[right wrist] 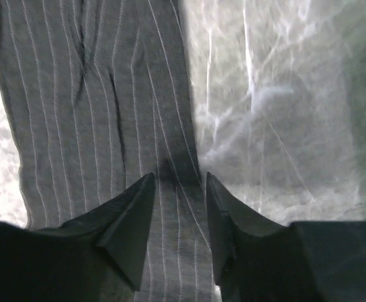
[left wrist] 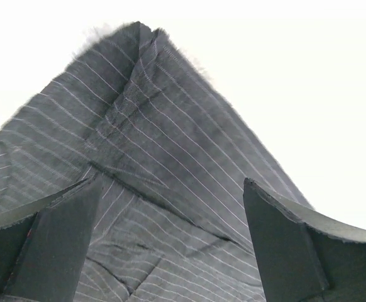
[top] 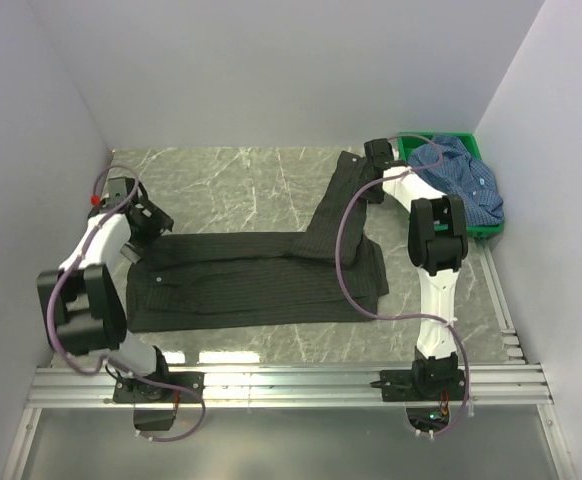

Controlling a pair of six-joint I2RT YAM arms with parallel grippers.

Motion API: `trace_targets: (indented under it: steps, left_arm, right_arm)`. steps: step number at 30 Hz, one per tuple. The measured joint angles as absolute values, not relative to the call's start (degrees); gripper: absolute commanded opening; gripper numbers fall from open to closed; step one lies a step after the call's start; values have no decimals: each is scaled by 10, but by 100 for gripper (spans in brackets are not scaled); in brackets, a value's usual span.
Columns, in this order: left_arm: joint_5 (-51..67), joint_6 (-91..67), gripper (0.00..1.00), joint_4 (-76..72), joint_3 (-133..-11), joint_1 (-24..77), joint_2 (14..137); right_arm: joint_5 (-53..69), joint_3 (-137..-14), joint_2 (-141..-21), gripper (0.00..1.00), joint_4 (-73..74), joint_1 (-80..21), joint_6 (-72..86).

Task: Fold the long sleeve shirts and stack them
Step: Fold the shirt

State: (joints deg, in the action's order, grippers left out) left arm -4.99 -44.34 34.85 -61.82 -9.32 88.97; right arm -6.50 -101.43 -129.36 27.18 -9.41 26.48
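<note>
Black shirt (top: 261, 275) lies mid-table; left gripper (left wrist: 170, 189) gapes wide over its left end (holding nothing). Right gripper (right wrist: 180, 179), narrowly parted, straddles the far sleeve (right wrist: 95, 94) edge, likely to fold it. Blue shirt (top: 461, 180) waits far right.

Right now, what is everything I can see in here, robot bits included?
black striped shirt: one, black, laid out in the middle, one sleeve reaching far right.
blue checked shirt: one, blue, heaped in the crate.
crate: one, green, far right corner.
table: one, grey marbled.
left arm, right arm: two, white and black, near edge.
left claw: open, over the black shirt's left end.
right claw: jaws apart, over the sleeve.
</note>
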Motion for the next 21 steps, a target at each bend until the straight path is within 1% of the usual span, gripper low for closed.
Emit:
trace_targets:
  steps: [4, 10, 18, 20, 21]
  left_arm:
    - [-70, -433, 99, 341, -593, -93, 813]
    - [-100, -417, 99, 334, -543, -84, 754]
    - [-123, -409, 99, 320, -528, -72, 741]
    - [-129, -408, 99, 313, -523, -71, 741]
    - [-130, -408, 99, 311, -521, -71, 741]
  right_arm:
    - [-67, -1048, -1305, 47, 295, -94, 268]
    - [-66, -1098, -1336, 47, 337, -94, 265]
    - [-67, -1182, -1381, 45, 397, -95, 257]
    - [-66, -1198, -1390, 42, 406, -96, 253]
    - [-66, -1203, -1394, 39, 408, -97, 250]
